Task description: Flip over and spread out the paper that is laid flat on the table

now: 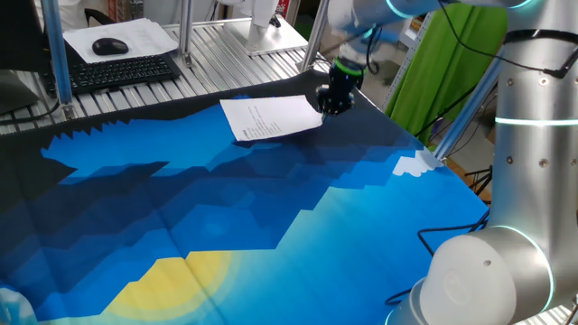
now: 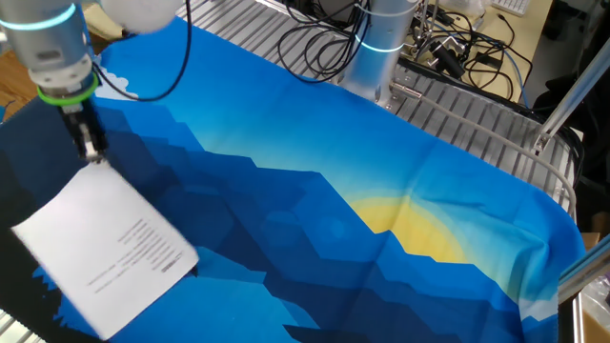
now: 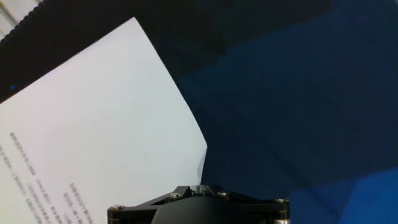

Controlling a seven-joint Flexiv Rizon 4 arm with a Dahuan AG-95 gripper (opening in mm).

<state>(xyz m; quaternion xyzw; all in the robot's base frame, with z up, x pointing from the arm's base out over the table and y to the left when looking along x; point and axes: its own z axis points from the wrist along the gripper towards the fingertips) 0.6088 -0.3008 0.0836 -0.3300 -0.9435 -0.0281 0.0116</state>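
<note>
White sheet: the paper (image 1: 271, 118), one thin rectangle lying with its printed face up (faint lines of small print run along one part of it), placed at the far edge of the desk (image 1: 226, 199) in one fixed view, on the dark-navy band of the cloth.

Blue and navy cloth: covers the desk in jagged shapes, with a yellow patch (image 1: 181, 275) toward the near edge and a small white patch (image 1: 414, 165) at the right edge in that same view.

Black hand (image 1: 331, 104): on the end of the silver arm, down at one corner of the paper, just at the sheet's edge. In the hand view the paper's corner (image 3: 200, 163) lifts and curls slightly right beside the hand's body. The fingers are together, pinching the sheet.

Beyond the desk: a ribbed silver metal bench (image 1: 208, 56) carrying a black keyboard (image 1: 122, 72), a mouse (image 1: 110, 45) and some white sheets (image 1: 144, 34).

Cables (image 2: 324, 43): black, looped behind the desk near a second silver column (image 2: 379, 43) in the other fixed view.
</note>
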